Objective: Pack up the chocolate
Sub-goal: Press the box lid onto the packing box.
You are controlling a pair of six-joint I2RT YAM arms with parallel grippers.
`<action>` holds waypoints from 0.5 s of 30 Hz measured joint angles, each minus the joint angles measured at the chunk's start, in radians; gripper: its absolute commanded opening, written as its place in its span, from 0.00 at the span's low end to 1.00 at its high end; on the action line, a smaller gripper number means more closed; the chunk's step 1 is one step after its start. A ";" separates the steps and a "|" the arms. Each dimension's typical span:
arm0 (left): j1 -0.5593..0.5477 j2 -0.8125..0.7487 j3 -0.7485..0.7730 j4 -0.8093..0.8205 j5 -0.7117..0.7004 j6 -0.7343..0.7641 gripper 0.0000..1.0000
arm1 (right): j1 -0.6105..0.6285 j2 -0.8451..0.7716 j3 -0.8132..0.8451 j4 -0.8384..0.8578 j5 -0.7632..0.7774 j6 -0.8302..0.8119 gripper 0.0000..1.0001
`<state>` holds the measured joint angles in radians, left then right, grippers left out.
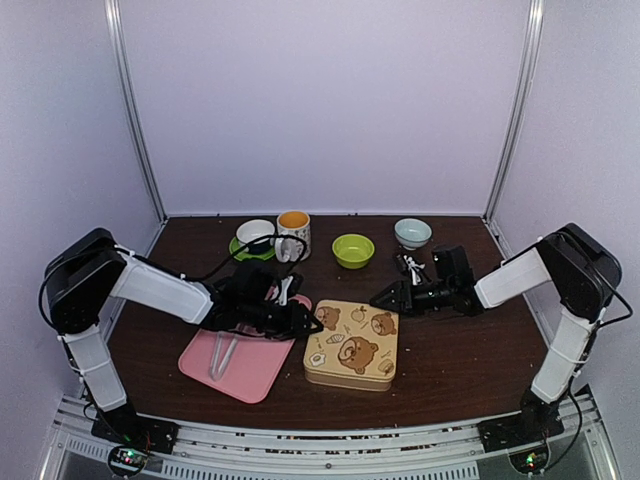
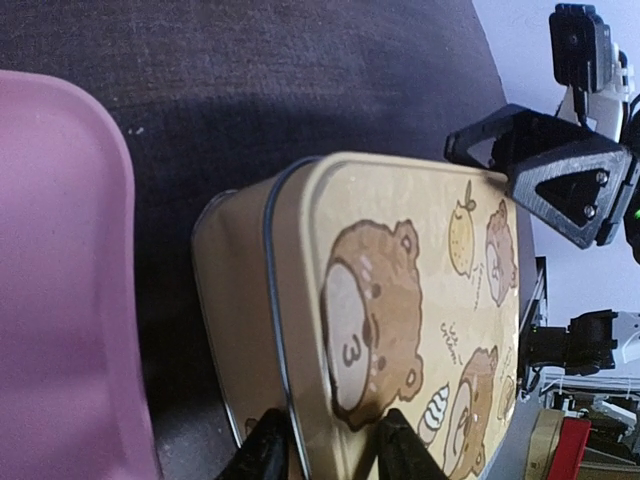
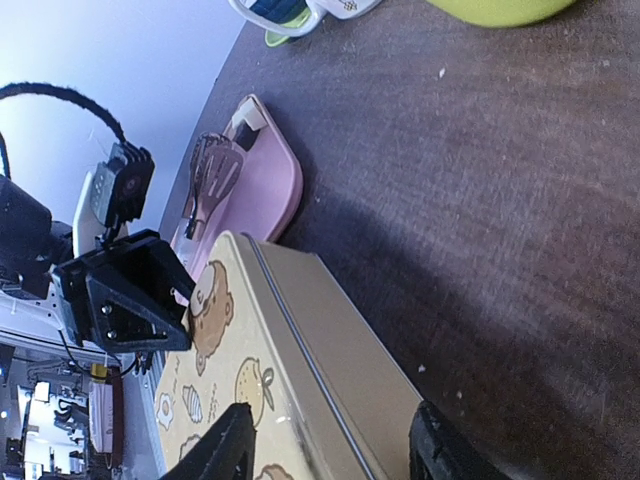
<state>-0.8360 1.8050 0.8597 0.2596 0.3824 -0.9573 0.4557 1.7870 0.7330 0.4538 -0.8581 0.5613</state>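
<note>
No chocolate shows in any view. The square gold tin (image 1: 350, 345) with cartoon bears stands closed at the table's middle front. My left gripper (image 1: 305, 321) is at its left far corner. In the left wrist view the left gripper (image 2: 335, 450) is part open around the lid's edge, one finger at the side seam and one on the lid of the tin (image 2: 400, 300). My right gripper (image 1: 385, 297) is open at the far right edge. In the right wrist view the right gripper (image 3: 335, 445) straddles a corner of the tin (image 3: 330, 330) without touching it.
A pink tray (image 1: 240, 365) with metal tongs (image 1: 222, 355) lies left of the tin. At the back stand a white cup (image 1: 255, 235) on a green saucer, a mug (image 1: 293, 232), a green bowl (image 1: 353, 250) and a pale blue bowl (image 1: 412, 232).
</note>
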 measured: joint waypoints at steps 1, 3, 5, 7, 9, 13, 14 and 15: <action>0.003 0.002 0.005 -0.006 0.000 0.006 0.33 | 0.000 -0.010 -0.019 0.008 -0.002 0.010 0.50; 0.007 0.004 0.018 -0.025 -0.001 0.016 0.33 | 0.000 -0.021 -0.046 0.022 -0.005 0.023 0.47; 0.010 0.007 0.028 -0.038 -0.001 0.025 0.32 | 0.000 -0.022 -0.073 0.055 -0.002 0.040 0.44; 0.011 0.008 0.034 -0.048 -0.002 0.032 0.32 | -0.002 -0.022 -0.100 0.094 0.002 0.057 0.40; 0.013 0.009 0.035 -0.051 -0.002 0.036 0.33 | -0.003 -0.016 -0.122 0.136 0.003 0.080 0.36; 0.014 0.009 0.036 -0.051 -0.002 0.041 0.33 | -0.006 0.012 -0.155 0.249 -0.001 0.128 0.33; 0.014 0.010 0.037 -0.051 -0.002 0.042 0.33 | -0.007 0.020 -0.164 0.281 -0.002 0.140 0.31; 0.014 0.010 0.037 -0.051 -0.002 0.043 0.33 | -0.008 0.026 -0.171 0.305 -0.002 0.146 0.30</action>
<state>-0.8215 1.8149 0.8967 0.2081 0.3801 -0.9146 0.4480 1.8126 0.5621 0.7586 -0.8600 0.7078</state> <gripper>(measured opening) 0.326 0.334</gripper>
